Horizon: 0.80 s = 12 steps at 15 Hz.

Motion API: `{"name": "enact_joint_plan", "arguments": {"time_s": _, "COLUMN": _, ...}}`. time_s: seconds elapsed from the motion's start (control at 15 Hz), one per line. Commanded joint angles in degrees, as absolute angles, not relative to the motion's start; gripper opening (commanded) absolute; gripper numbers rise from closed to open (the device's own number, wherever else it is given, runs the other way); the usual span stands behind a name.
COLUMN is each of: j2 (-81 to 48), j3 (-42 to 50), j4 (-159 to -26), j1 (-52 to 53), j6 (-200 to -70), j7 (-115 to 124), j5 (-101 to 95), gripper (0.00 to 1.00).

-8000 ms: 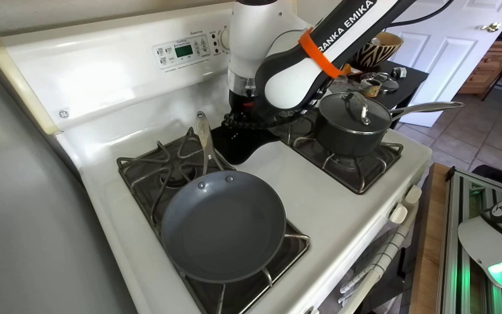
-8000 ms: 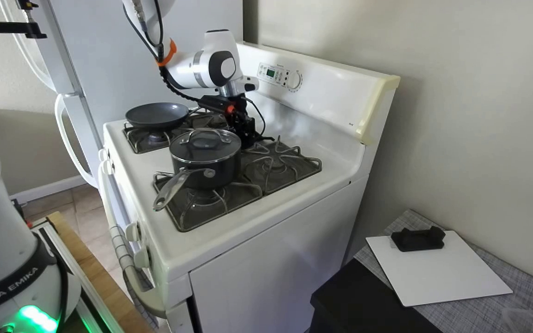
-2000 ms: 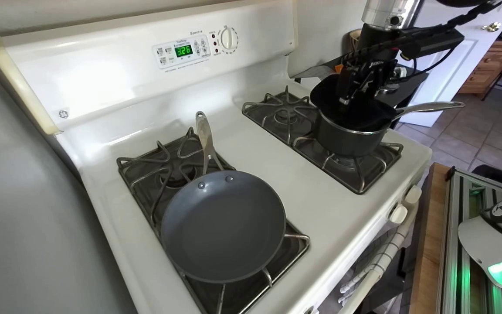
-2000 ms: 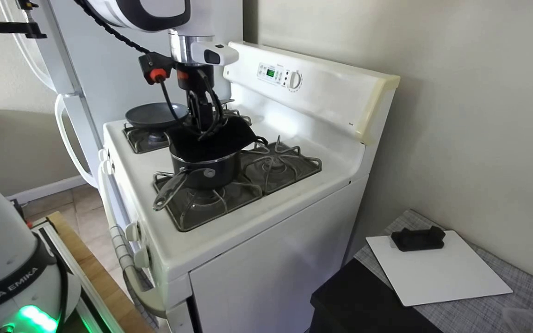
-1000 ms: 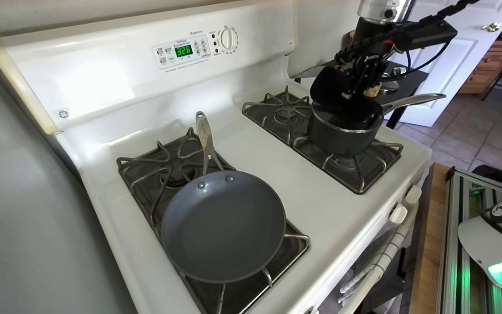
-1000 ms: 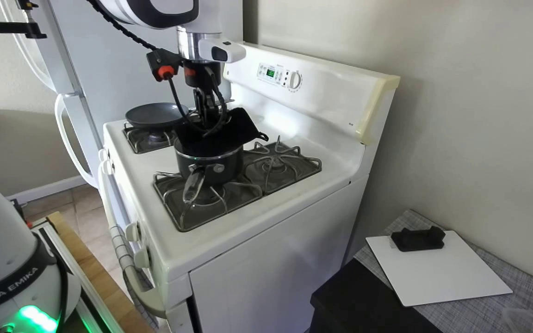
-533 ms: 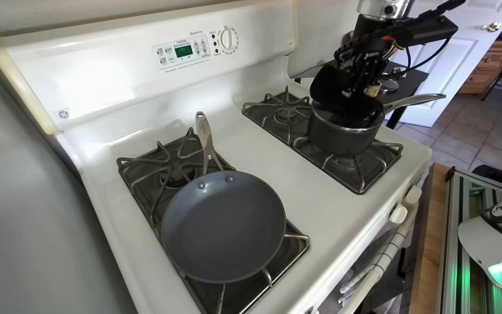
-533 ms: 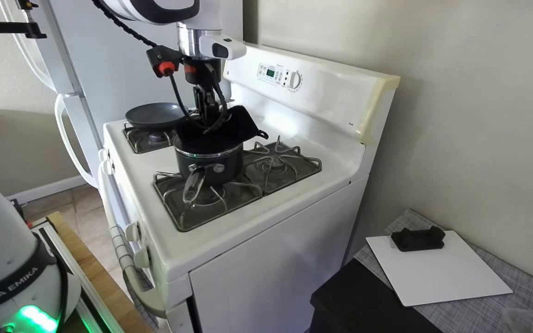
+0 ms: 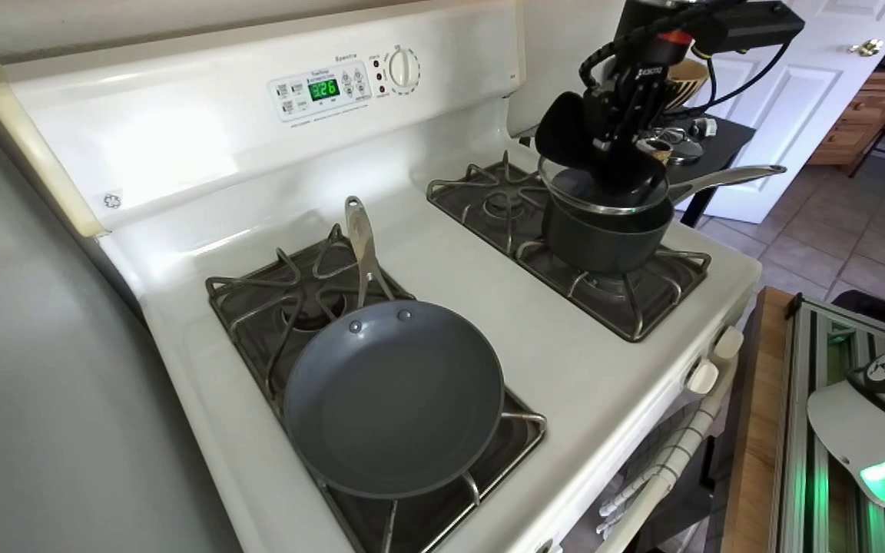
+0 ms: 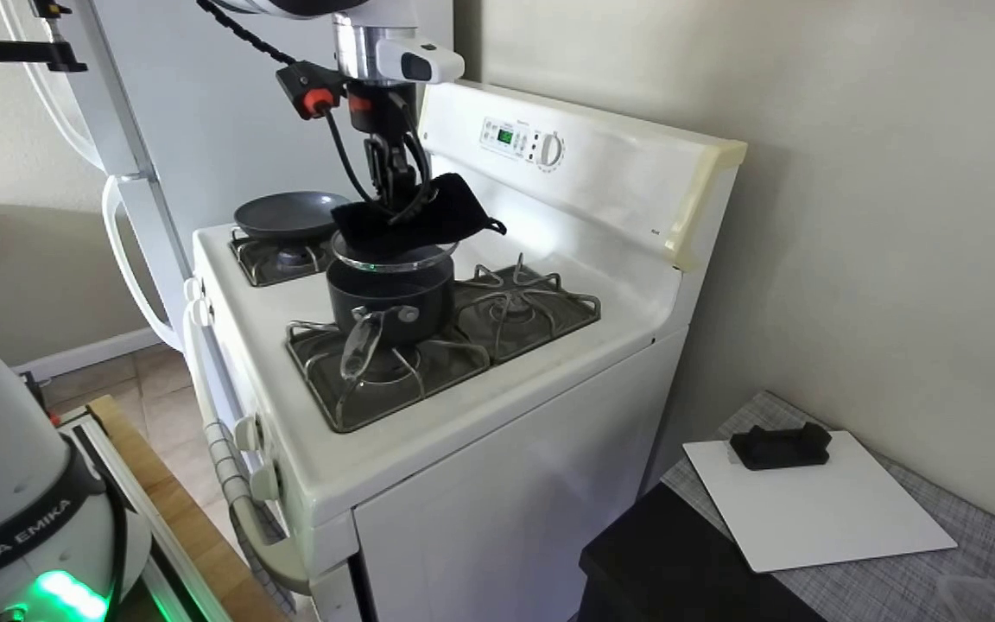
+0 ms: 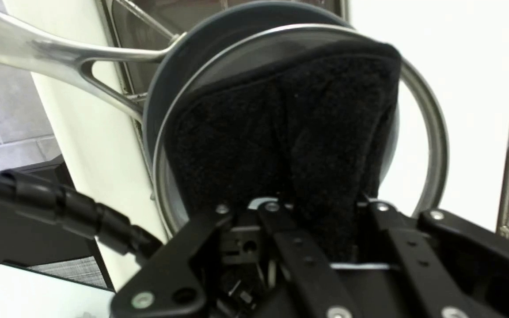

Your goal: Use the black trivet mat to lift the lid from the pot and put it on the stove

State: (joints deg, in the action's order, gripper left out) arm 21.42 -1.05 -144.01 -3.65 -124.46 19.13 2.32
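The stove [image 9: 508,299] carried the pot [image 10: 389,294]. The lid [image 10: 417,257] hung just above it, the black trivet mat [image 11: 276,132] draped over its top. Your pincer [image 11: 324,207] gripped the mat, but its hold on the lid was hidden. If the mat slipped, the lid could have tipped or fallen. One second earlier, no gap showed between lid and pot.

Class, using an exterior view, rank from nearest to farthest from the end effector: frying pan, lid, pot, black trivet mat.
In an exterior view:
1. Black trivet mat: gripped by the end effector.
2. Lid: just beneath the mat.
3. Pot: below the raised lid, on the stove.
4. Frying pan: across the stove, at picture left.
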Motion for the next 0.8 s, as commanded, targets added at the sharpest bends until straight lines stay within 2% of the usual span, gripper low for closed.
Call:
{"name": "enact_joint_plan", "arguments": {"time_s": 0.0, "j2": 21.8, "j3": -1.2, "j4": -140.3, "j1": -2.7, "j6": -122.1, "j7": 18.3, "j5": 4.7, "gripper": 0.04}}
{"name": "enact_joint_plan", "arguments": {"time_s": 0.4, "j2": 18.4, "j3": -2.8, "j4": -134.0, "j1": -0.2, "j6": -124.2, "j7": 18.4, "j5": 7.4, "gripper": 0.04}}
{"name": "enact_joint_plan", "arguments": {"time_s": 0.73, "j2": 10.5, "j3": -4.8, "j4": -127.7, "j1": 1.4, "j6": -130.4, "j7": 18.6, "j5": 6.8, "gripper": 0.04}}
